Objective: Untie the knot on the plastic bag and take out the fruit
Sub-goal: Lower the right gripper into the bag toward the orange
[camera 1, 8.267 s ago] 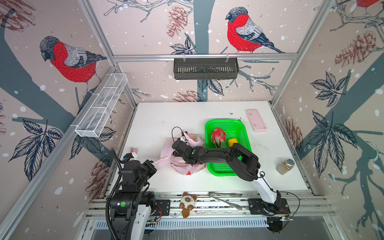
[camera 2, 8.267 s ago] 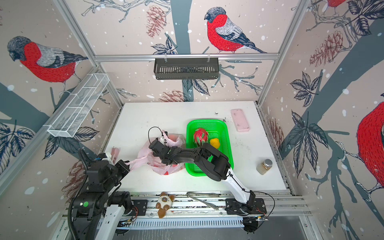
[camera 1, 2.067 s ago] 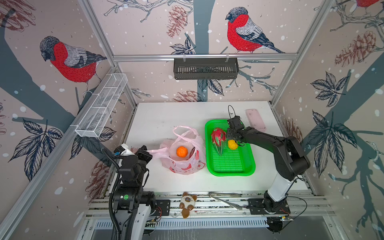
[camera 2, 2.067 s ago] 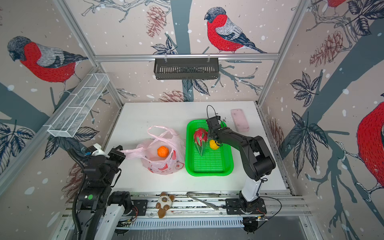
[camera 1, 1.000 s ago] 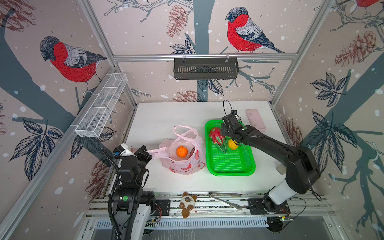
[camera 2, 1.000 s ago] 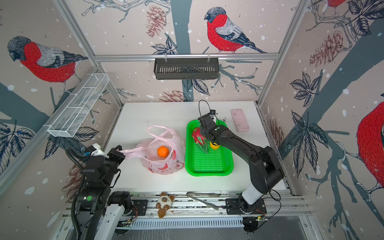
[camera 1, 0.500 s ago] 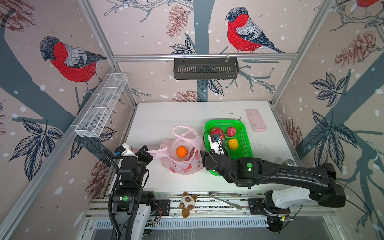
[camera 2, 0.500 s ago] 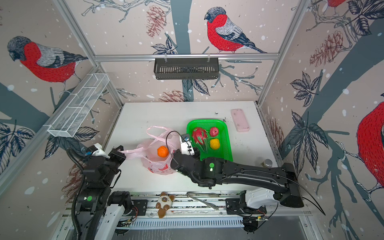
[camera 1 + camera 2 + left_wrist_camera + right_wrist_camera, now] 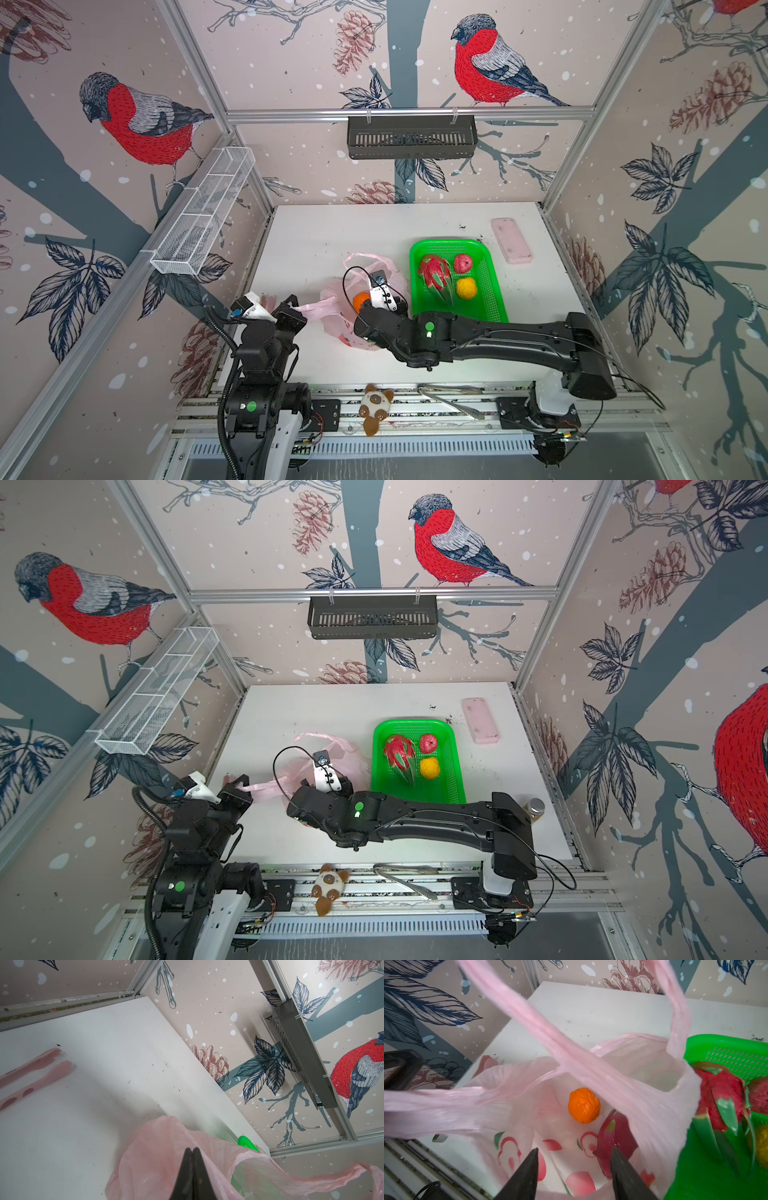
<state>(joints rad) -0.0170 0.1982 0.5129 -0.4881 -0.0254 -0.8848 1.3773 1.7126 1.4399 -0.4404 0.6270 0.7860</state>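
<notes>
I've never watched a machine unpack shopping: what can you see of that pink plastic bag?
The plastic bag is thin, translucent pale pink, printed with red apples, with two loop handles. It stands on the white table, mouth open, beside the green basket. The left gripper is shut on one handle, holding it taut. Inside lie an orange fruit and a dragon fruit.

Black arms (image 9: pixel 498 336), green indicator dots (image 9: pixel 428 327)
</notes>
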